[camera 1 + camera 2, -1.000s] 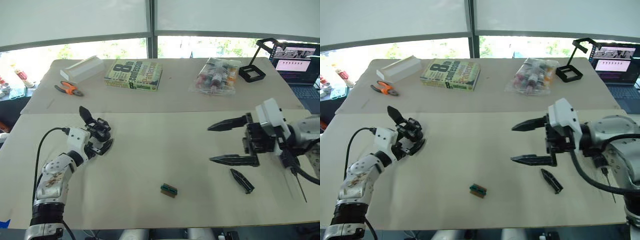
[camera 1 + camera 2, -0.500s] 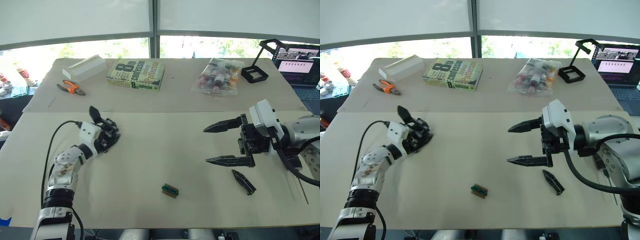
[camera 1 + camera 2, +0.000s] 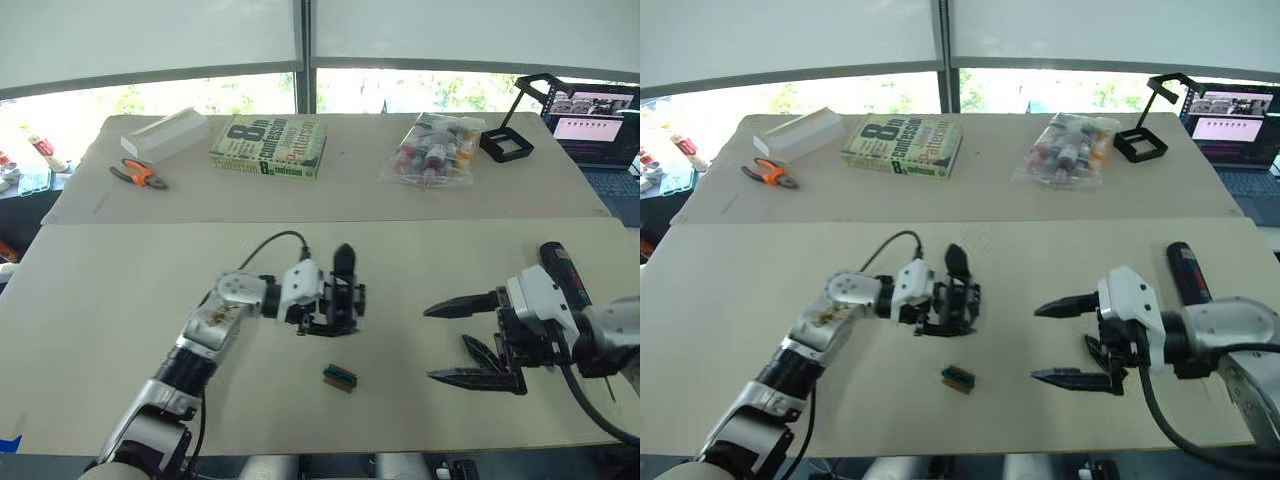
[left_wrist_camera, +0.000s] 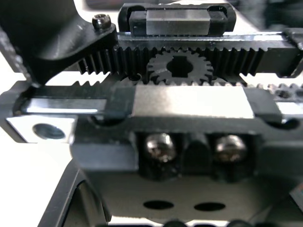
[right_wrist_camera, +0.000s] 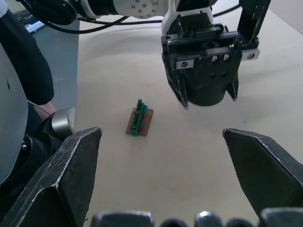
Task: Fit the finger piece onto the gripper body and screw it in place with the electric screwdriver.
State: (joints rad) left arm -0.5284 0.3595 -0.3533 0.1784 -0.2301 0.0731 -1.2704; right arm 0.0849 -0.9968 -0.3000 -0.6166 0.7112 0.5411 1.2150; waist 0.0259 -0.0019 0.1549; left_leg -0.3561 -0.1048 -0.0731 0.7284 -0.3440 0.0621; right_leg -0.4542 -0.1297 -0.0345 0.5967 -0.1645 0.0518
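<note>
You have a pale beige bench (image 3: 120, 300). Along its far edge lie a white box (image 3: 166, 135), orange-handled pliers (image 3: 138, 176), a green paperback book (image 3: 268, 148) and a clear bag of small bottles (image 3: 434, 150). Lower centre sits a small green-and-brown block (image 3: 339, 378); a black cylindrical electric screwdriver (image 3: 1188, 272) lies at right.

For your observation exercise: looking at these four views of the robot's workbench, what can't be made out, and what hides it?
- Finger piece: head views, partly behind the right gripper.
- Electric screwdriver: its bit is hidden behind the right arm.
- Left gripper: its jaws clamp the gripper body, which hides much of its wrist view.
- Green-and-brown block: its underside is hidden against the bench.
</note>
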